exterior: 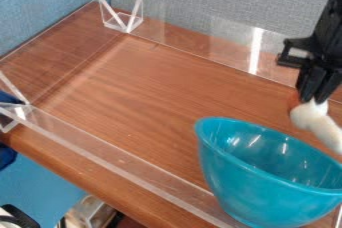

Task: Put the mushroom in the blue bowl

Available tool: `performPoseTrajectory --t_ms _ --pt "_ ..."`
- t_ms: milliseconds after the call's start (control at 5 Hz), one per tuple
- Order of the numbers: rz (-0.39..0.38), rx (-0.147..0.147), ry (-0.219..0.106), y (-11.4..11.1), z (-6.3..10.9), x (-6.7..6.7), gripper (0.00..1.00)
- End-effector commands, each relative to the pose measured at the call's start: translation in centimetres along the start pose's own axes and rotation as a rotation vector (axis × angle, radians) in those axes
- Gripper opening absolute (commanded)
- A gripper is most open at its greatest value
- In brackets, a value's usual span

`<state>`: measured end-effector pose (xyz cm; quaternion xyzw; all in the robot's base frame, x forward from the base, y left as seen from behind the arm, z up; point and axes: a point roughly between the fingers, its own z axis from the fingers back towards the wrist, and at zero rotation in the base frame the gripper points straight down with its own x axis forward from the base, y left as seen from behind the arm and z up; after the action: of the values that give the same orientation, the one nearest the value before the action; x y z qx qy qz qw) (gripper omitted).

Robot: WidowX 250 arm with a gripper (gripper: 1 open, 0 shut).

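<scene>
My black gripper (315, 96) hangs at the right edge of the camera view, pointing down, with its fingers shut on the top of the mushroom (318, 117). The mushroom is a small cream-white lump dangling just under the fingertips. It sits above and slightly behind the far right rim of the blue bowl (267, 172). The bowl is large, glossy and turquoise, and stands upright on the wooden table at the front right with nothing visible inside.
Low clear acrylic walls (107, 150) border the brown wooden tabletop (147, 82). A clear triangular bracket (126, 18) stands at the back left, and a clear panel (254, 48) rises at the back right. A small blue object (8, 103) pokes in at the left edge.
</scene>
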<state>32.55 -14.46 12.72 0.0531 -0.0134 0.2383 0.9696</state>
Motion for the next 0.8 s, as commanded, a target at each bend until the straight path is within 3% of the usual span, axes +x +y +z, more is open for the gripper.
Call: performPoseTrajectory --t_ms 0,200,400,600 --pt "0.108 -0.069 -0.08 0.7 6.5 -1.5 0.0" --pt "0.155 -0.062 -0.09 2.7 6.8 -2.7 0.0" --pt "0.204 -0.047 -0.09 4.7 5.8 -4.4 0.0" --pt "0.217 -0.031 -0.09 6.0 5.0 -7.5 0.0"
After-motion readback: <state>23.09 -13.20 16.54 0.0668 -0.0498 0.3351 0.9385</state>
